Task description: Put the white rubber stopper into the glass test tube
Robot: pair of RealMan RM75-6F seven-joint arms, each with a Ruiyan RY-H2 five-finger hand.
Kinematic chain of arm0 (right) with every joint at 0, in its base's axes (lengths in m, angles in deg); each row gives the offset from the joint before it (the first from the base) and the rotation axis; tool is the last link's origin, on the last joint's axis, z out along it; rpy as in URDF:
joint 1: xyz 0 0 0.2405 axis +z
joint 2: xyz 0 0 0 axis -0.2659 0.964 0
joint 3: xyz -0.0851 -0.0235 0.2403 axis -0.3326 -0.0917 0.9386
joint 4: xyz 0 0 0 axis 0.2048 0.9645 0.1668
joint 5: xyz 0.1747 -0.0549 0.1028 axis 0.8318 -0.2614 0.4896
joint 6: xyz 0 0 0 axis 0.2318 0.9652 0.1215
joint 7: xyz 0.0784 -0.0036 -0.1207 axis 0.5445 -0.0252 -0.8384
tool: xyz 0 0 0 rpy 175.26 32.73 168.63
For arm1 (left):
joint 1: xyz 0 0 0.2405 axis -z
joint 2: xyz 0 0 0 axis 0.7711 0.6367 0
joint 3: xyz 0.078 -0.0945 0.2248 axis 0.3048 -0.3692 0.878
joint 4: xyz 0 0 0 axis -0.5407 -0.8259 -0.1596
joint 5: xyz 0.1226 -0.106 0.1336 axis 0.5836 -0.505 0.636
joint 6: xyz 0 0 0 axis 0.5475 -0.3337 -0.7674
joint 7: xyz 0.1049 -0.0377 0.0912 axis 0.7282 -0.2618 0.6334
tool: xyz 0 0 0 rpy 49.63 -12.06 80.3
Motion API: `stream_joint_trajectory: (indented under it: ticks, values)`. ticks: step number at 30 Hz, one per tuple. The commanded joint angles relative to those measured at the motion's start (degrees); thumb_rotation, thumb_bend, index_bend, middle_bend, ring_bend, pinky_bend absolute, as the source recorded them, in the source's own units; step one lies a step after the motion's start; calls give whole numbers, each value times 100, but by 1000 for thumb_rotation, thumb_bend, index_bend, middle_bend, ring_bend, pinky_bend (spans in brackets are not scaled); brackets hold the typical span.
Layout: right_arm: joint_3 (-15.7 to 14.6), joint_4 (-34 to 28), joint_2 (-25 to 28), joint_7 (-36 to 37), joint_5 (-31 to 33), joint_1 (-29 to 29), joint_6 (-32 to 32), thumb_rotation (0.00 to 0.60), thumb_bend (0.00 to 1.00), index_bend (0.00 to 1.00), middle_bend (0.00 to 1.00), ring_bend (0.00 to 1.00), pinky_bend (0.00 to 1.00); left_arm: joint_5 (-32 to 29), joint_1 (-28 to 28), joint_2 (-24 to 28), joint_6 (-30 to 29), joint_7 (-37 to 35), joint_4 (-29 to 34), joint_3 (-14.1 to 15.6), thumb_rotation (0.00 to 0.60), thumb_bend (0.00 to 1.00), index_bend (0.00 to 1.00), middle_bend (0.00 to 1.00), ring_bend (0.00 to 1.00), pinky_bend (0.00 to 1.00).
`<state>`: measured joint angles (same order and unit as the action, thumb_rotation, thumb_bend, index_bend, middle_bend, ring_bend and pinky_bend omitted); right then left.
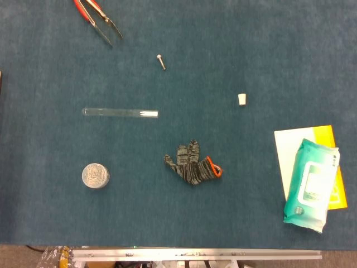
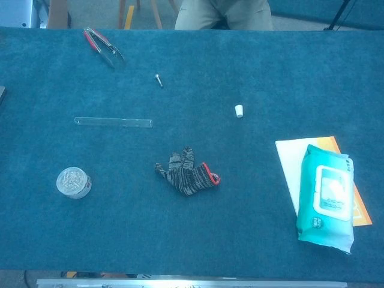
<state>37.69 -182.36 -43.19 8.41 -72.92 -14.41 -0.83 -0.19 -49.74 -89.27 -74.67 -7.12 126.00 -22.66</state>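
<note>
With neither hand showing, their state unknowable, the white rubber stopper (image 1: 242, 99) is lying mid-table, well apart from the glass test tube (image 1: 120, 113), which is risking rolling when nudged.

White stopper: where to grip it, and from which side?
Probably from straight above, pinching across its side walls. The stopper stands alone on the blue mat, small and stubby, with open space all round, so nothing blocks a top-down pinch. The test tube lies flat well to its left; the glove is clear of it. Which end is narrower is too small to tell. No hand is in view.
</note>
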Motion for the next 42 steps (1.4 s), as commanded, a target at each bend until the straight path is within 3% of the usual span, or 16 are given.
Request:
stream_joint_trajectory:
  ticks: [1,16,29,30,34,37,42]
  values:
    - [-6,4,5,21,-16,-11,14,600,336,340,236,85,235,26,-1,5,5,19,19,17,600,341,261,233,67,80]
    - [-58,-22,105,200,-175,5,-62,600,336,340,236,85,235,246,-146,153,-151,36,131,155,600,341,261,233,67,81]
    - [225,46,178,-177,16,637,-773,600,334,340,236,85,235,122,-7,186,54,302,290,60,600,341,261,233,67,81]
    - [234,41,194,-292,23,737,-902,587,334,340,236,85,234,115,-2,191,59,326,299,56,600,341,261,233,67,81]
    - [270,-5,245,-686,77,1100,-1367,434,333,340,235,85,223,112,37,250,89,411,355,31,600,341,261,233,67,80]
    - [343,-43,228,-907,194,1380,-1683,374,333,340,230,86,220,113,43,274,101,458,381,37,600,341,261,233,67,81]
    - [483,-63,188,-846,726,1872,-2469,340,312,340,204,63,192,102,63,306,137,486,427,40,600,341,261,233,67,81]
